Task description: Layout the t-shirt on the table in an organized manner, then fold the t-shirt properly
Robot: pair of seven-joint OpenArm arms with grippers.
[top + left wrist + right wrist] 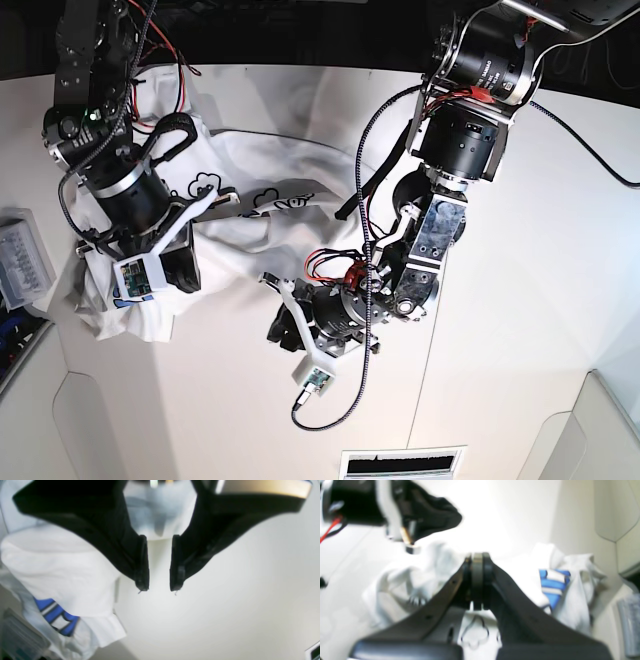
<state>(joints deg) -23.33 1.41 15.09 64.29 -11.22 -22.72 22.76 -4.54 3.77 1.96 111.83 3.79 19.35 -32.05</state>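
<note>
The white t-shirt (262, 240) lies crumpled on the left half of the table (500, 370), with cloud prints showing near its top. My right gripper (183, 268) is held up over the shirt's left part. In the right wrist view this gripper (477, 580) is shut, pads pressed together, with bunched shirt (402, 580) and blue lettering (553, 587) behind it. No cloth shows between the pads. My left gripper (285, 335) hovers just off the shirt's lower right edge. Its jaws (159, 588) stand open over bare table, with nothing between them. The shirt (57, 575) lies to their left.
A grey tray (22, 262) sits at the table's left edge, next to the shirt. Cables hang from the left arm (450, 150) above the table's middle. A vent slot (400, 463) lies at the near edge.
</note>
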